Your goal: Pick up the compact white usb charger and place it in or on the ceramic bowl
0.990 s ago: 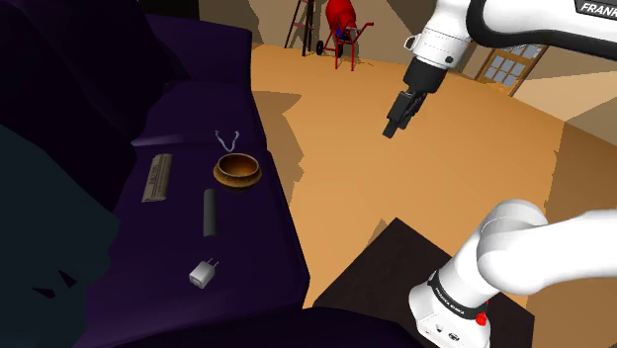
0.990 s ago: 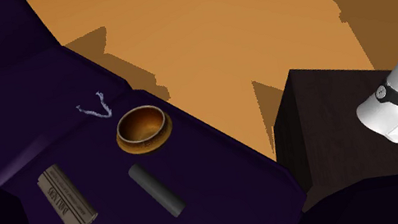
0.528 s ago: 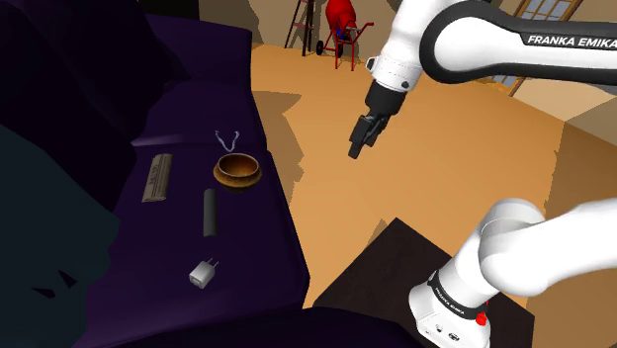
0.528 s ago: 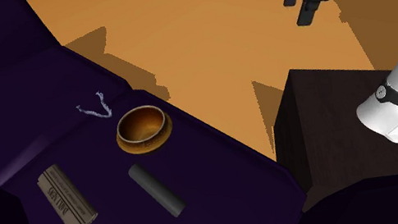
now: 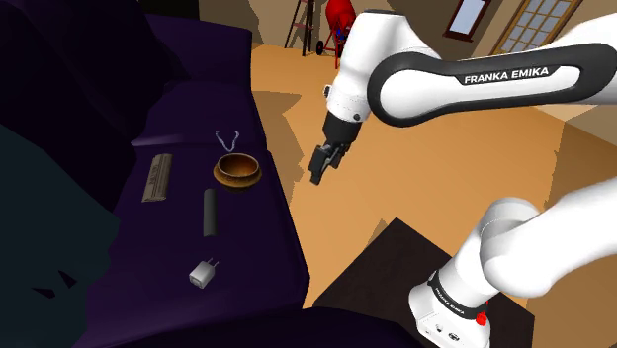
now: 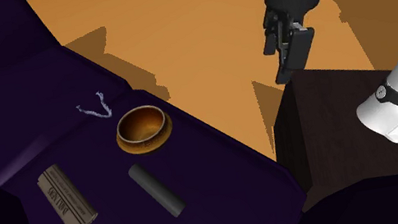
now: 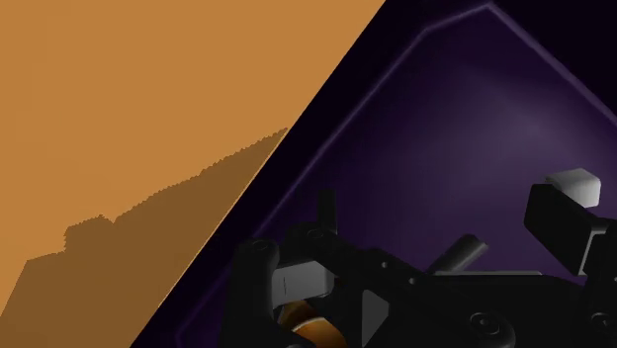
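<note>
**Charger not yet picked up**

The white charger (image 5: 203, 273) lies on the purple couch seat (image 5: 252, 242), well apart from the brown bowl (image 5: 238, 170). Grasping and placing both remain. The arm arches over the floor (image 5: 445, 168) beside the couch, its hand (image 5: 318, 174) pointing down, fingers apart, empty.

Living room: purple sofa (image 5: 247, 242), paned window (image 5: 529, 20)

The sofa seat (image 5: 168, 232) looks like dark purple cloth with a soft sheen. The bowl (image 5: 238, 170) is brown and wood-like, with a warm gloss inside. The arm (image 5: 465, 84) wears smooth, glossy white shells, and the gripper (image 5: 317, 176) is dull black. The orange-tan floor (image 5: 445, 168) is flat and matt.
</note>
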You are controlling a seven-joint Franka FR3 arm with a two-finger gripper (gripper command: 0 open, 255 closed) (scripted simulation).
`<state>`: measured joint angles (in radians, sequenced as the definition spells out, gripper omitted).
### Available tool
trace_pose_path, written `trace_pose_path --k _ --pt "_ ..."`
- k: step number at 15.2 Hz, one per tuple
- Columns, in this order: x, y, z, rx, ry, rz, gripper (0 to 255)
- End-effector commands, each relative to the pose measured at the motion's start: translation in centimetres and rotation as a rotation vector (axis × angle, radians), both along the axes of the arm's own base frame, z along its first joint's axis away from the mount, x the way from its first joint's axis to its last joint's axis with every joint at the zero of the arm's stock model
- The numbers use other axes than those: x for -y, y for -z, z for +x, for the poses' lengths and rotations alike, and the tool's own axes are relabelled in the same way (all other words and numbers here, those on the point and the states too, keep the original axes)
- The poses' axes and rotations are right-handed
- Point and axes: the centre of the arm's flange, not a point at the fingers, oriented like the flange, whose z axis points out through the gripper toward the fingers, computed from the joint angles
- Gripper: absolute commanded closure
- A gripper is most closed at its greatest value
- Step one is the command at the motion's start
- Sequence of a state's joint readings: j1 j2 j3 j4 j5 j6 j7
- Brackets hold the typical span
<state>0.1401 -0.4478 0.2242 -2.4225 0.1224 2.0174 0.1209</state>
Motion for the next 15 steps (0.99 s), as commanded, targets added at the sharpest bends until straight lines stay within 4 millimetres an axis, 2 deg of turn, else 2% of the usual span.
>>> trace_pose_path --k 1,15 --pt "-2.2 1.2 1.1 0.001 -0.012 -0.004 0" --pt "-16.6 12.3 6.2 -0.002 -0.095 -0.042 0"
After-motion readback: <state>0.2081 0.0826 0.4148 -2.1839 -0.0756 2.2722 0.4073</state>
